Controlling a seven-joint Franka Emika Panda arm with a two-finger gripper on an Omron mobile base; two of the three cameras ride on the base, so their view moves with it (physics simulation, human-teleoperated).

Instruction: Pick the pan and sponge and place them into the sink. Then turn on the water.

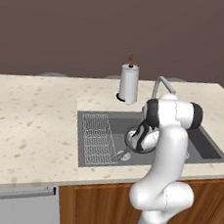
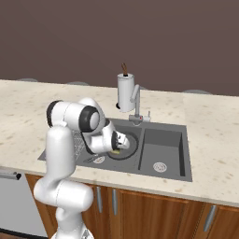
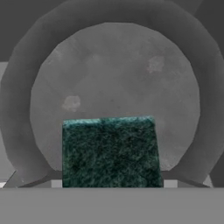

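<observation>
Left base view: the pan already lies inside the sink, beside the ribbed rack section; the faucet stands behind the basin with no water running, so the water step remains; the arm bends over the counter edge with its wrist turned down into the basin, and the hand is masked by the forearm. Right base view: the gripper reaches low over the pan, and a yellow edge of the sponge shows just under the hand; the paper towel roll stands beside the faucet. Hand view: the sponge's green top fills the lower centre, directly over the pan's round floor; whether the jaws clamp the sponge or stand apart from it cannot be told; the sponge placement appears nearly complete.
</observation>
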